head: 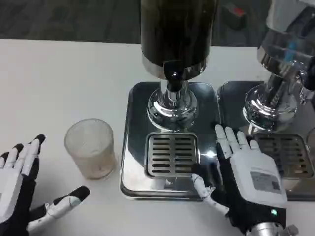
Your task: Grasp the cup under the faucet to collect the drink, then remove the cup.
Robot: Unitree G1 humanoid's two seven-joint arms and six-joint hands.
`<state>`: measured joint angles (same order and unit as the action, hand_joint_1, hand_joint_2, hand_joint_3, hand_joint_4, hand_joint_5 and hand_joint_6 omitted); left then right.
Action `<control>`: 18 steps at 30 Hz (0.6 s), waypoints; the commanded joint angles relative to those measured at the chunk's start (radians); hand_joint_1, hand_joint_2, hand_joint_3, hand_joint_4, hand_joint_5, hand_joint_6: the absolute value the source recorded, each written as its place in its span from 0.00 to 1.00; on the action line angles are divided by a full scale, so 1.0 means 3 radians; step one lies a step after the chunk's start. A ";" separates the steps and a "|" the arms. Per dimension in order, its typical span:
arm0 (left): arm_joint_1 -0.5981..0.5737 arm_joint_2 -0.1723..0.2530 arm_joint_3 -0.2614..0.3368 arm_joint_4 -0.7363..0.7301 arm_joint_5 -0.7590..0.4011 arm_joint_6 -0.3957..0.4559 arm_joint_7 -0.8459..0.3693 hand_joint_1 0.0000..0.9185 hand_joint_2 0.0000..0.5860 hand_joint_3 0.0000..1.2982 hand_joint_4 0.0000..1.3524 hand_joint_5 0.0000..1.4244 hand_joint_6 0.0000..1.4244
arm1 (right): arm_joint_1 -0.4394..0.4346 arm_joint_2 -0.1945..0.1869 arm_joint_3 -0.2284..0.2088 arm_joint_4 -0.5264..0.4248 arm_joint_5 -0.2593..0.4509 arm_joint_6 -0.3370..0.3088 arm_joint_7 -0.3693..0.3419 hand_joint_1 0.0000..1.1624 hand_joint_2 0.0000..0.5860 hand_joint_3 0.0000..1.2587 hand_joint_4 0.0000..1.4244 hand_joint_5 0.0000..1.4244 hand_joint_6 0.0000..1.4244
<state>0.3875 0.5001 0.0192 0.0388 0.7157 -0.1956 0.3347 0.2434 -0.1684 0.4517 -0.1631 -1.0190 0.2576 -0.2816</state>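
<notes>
Frosted glass cup (91, 148) stands upright on the white table (59, 78), long axis vertical, mouth up, just left of the steel drip tray (129, 147). Not yet under the faucet (172, 73).

Left hand (19, 189) sits low-left, near the cup but apart from it, fingers spread, holding nothing. Looks like the pre-grasp step.

Suggested approach: bring the left hand in from the side, wrap the cup at mid-height, thumb one side and fingers the other. Keep it vertical, lift or slide it over the tray lip onto the slotted grate (171, 155), centred below the faucet of the dark drink dispenser (176, 34).

Right hand (246, 174) rests at the tray's right edge, fingers extended, empty. Second dispenser (283, 59) further right.
</notes>
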 commanded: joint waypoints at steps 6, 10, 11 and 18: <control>-0.0042 0.0030 -0.0001 0.0051 -0.0028 -0.0029 0.0015 0.00 0.15 0.00 0.00 0.00 0.00 | -0.0006 0.0030 0.0008 -0.0052 -0.0096 0.0127 0.0026 0.23 0.69 0.00 0.00 0.00 0.00; -0.0047 0.0021 0.0004 0.0054 -0.0043 -0.0028 0.0013 0.00 0.13 0.00 0.00 0.00 0.00 | -0.0014 0.0040 0.0011 -0.0052 -0.0090 0.0152 0.0049 0.23 0.69 0.00 0.00 0.00 0.00; -0.0053 0.0020 0.0011 0.0071 -0.0067 -0.0045 0.0016 0.00 0.11 0.00 0.00 0.00 0.00 | -0.0018 0.0041 0.0010 -0.0052 -0.0088 0.0156 0.0056 0.23 0.69 0.00 0.00 0.00 0.00; -0.0380 0.0004 0.0098 0.0721 -0.0525 -0.0544 0.0141 0.00 0.00 0.00 0.00 0.00 0.00 | -0.0097 0.0062 -0.0019 -0.0059 -0.0105 0.0225 0.0071 0.23 0.69 0.00 0.00 0.00 0.00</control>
<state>0.3063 0.5001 0.0311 0.1853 0.6086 -0.2915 0.3499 0.2277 -0.1595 0.4520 -0.1649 -1.0401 0.3098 -0.2637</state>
